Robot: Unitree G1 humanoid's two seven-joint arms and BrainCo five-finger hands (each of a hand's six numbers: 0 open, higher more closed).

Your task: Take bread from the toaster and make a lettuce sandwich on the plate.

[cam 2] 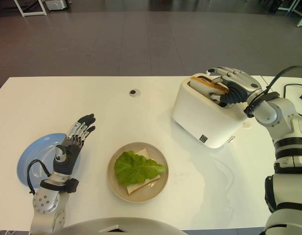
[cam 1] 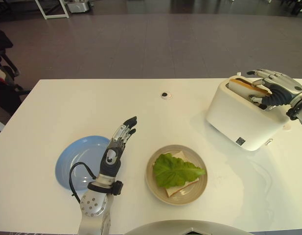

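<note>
The bottom half of the sandwich is already made: a slice of bread (cam 2: 141, 186) lies on the tan plate (cam 2: 151, 196) near the front of the table (cam 2: 214, 186), with a lettuce leaf (cam 2: 136, 167) spread over it. The step in hand is fetching the top slice. The right hand (cam 2: 234, 85) sits over the toaster (cam 2: 204, 120) at the far right, its fingers (cam 2: 224, 95) curled down around the near end of the second slice (cam 2: 205, 83), which still stands in the slot; it looks like a grasp, though how firm it is I cannot tell.

The left hand (cam 2: 72, 144) hangs over the right edge of a blue plate (cam 2: 31, 161), fingers stretched out and holding nothing.

Next, the slice likely needs a straight upward pull clear of the slot, then a carry across to the tan plate, laid flat on the lettuce
</note>
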